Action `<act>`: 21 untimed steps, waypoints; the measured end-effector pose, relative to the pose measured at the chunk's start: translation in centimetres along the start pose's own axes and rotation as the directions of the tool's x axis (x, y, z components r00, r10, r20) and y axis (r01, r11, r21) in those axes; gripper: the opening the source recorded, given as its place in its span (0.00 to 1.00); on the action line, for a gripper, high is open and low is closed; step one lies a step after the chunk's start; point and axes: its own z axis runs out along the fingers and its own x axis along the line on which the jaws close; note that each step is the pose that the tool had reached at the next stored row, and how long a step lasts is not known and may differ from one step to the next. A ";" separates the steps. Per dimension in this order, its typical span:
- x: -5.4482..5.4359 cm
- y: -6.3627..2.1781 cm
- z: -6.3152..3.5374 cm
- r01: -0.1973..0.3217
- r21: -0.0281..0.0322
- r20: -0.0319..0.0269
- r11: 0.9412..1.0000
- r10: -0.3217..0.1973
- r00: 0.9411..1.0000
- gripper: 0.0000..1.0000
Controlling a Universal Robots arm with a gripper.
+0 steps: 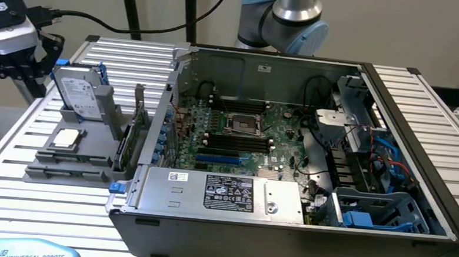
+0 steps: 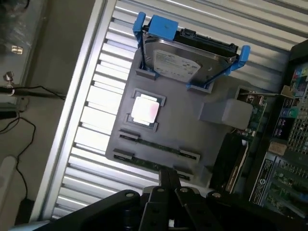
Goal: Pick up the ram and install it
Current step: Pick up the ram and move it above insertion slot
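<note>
**Exterior view.** Open computer case is set on the slatted counter. The motherboard is exposed, its black slots unfilled. A grey holder is placed at the exterior view's left of the case.

**Wrist view.** Tool: clenched, nothing gripped, poised high over the holder's near edge. The ram is seated in a groove of the holder, with a second stick alongside.

**Handling, as judged.** A grip square across the stick's middle, clear of the end clips, is advised.

**Obstructions.** Processor chip, hard drive and upright expansion card are crowded near.
</note>
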 end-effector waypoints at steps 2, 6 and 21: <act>0.0 0.00 0.01 0.037 0.000 -0.001 0.999 -0.037 0.999 0.11; 0.0 0.00 0.03 0.109 -0.001 -0.003 0.994 -0.109 0.994 0.11; 0.0 0.00 0.11 0.372 -0.007 -0.009 0.928 -0.372 0.928 0.11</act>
